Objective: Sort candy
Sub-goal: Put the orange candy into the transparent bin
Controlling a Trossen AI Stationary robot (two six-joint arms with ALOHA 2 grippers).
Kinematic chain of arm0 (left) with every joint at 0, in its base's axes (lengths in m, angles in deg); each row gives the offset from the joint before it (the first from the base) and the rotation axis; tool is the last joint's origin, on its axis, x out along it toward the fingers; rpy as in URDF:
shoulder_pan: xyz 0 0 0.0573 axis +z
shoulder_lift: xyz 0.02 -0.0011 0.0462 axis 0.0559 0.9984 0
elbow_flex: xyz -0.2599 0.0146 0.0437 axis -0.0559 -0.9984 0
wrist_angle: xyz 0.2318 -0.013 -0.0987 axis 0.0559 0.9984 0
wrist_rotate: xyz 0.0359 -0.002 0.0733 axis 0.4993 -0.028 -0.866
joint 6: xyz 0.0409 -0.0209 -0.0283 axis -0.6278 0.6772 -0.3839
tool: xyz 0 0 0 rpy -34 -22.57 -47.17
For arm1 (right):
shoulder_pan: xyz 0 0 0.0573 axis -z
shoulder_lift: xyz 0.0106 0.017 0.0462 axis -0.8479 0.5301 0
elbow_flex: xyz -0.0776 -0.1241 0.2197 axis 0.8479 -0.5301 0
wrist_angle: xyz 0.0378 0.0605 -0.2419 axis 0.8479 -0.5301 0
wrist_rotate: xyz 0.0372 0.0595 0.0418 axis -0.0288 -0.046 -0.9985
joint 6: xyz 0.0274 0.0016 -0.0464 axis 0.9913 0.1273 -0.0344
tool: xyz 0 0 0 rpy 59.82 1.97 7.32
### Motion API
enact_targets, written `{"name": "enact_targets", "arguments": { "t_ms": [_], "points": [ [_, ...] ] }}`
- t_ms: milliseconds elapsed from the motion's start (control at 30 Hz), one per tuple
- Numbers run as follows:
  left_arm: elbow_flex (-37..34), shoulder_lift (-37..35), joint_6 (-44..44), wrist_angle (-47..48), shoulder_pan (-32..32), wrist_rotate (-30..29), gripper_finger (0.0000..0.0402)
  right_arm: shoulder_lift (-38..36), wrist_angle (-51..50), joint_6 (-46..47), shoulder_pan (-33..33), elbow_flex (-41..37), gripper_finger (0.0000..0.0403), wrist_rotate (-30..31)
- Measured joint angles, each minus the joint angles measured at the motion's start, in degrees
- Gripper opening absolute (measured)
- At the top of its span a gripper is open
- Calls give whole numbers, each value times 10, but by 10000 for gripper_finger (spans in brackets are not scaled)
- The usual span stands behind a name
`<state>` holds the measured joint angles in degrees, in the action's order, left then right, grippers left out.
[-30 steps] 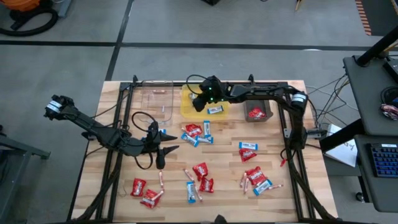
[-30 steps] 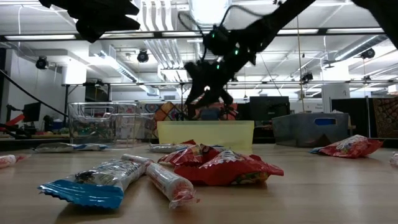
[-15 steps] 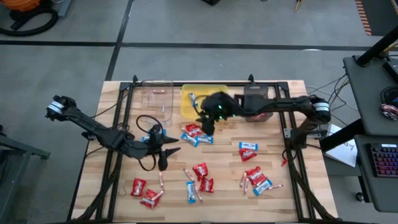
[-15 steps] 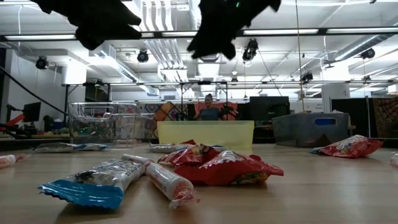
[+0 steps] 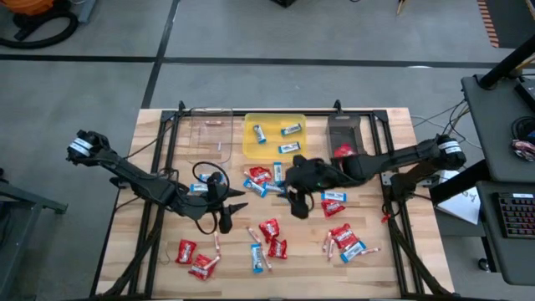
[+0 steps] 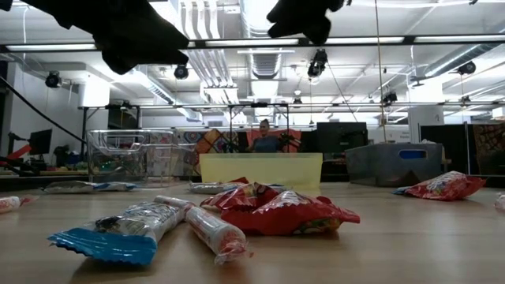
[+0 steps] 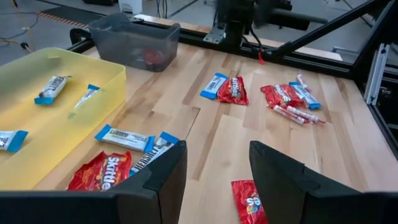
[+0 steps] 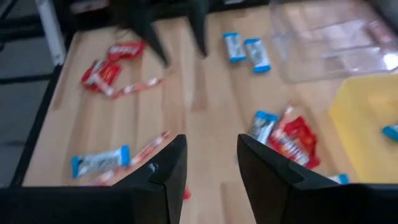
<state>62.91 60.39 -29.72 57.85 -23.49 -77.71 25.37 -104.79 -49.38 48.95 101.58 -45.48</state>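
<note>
Candy lies scattered on the wooden table: red packets (image 5: 269, 227), blue-and-white bars (image 5: 257, 256) and thin pinkish sticks (image 5: 217, 242). Three bars (image 5: 289, 148) lie in the yellow tray (image 5: 251, 152), a red packet (image 5: 343, 152) lies in the dark tray (image 5: 344, 125), and a stick (image 5: 214, 124) lies in the clear tray (image 5: 194, 142). My left gripper (image 5: 234, 209) (image 7: 217, 180) hovers open left of centre, above bare wood. My right gripper (image 5: 292, 197) (image 8: 211, 168) hovers open at the table's middle, above a cluster of packets and bars (image 5: 261, 179). Both are empty.
The three trays stand in a row along the far edge. A black frame rail (image 5: 391, 209) borders the table on each side. Candy groups lie near the front left (image 5: 194, 261) and front right (image 5: 344, 241). Cables (image 5: 196, 167) trail by the left arm.
My right gripper has swung from above the yellow tray toward the table's near edge and risen, and now stands over the middle of the table. My left gripper has edged a little down and toward the near edge. The candy on the table has stayed put.
</note>
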Motion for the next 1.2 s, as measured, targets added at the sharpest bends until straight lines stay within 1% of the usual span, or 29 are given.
{"name": "enact_targets", "arguments": {
  "t_ms": [33, 200, 367, 533, 700, 767, 1000, 1200],
  "points": [
    [0, 4, 0, -2, 0, 3, 158, -2, -3, 3, -7, -3, 130, -1],
    [0, 25, 0, -20, 0, 56, 158, -12, -61, 34, -41, -6, 128, 0],
    [0, 53, 0, -30, 0, 75, 158, -13, -117, 65, -74, -7, 133, 0],
    [9, 79, 0, -35, 0, 117, 158, -14, -128, 74, -102, -16, 133, 0],
    [22, 118, -17, -35, -2, 218, 158, -14, -126, 101, -120, -33, 130, -1],
    [23, 139, -25, -34, -3, 240, 158, -14, -126, 106, -124, -41, 131, -1],
    [37, 208, -41, -43, -2, 254, 159, -15, -125, 143, -131, -65, 142, -1],
    [40, 244, -70, -74, -2, 254, 177, -15, -116, 161, -135, -84, 146, -2]
  ]
}}
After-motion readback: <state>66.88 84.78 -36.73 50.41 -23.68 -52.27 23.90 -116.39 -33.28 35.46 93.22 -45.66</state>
